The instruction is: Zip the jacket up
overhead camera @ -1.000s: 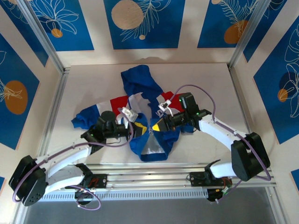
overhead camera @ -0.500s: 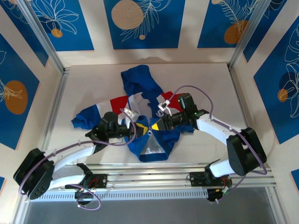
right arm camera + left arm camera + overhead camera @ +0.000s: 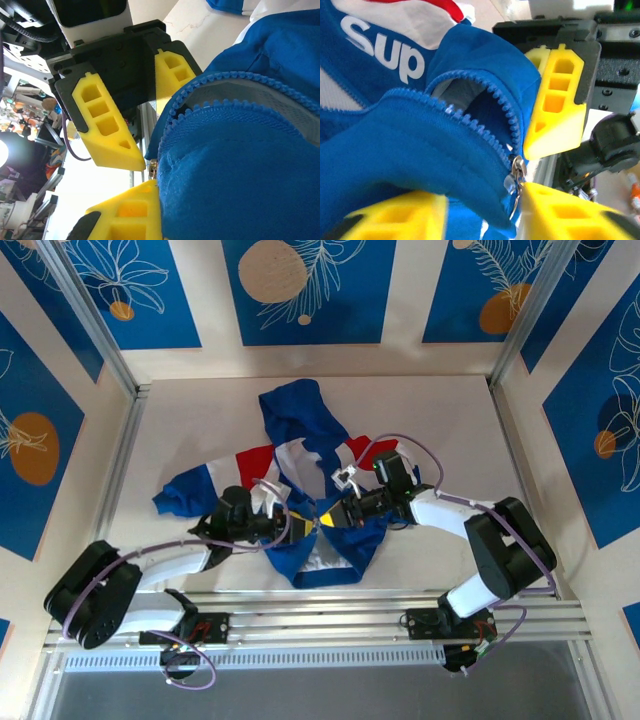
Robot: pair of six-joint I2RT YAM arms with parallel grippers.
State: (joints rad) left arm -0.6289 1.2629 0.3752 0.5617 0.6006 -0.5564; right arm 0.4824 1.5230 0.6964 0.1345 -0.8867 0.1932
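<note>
So jacket [image 3: 300, 430] soft, floppy; right claw [image 3: 334, 517] pinching its edge, left claw [image 3: 300, 523] spread; I'd grab zip pull [image 3: 517, 175] beside left claw.

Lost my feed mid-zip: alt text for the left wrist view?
Close-up of the blue jacket, its zipper open with the slider at the bottom end. The jaws of the left gripper stand apart, the slider near one tip; the right gripper is shut on the jacket's edge beside it.
</note>
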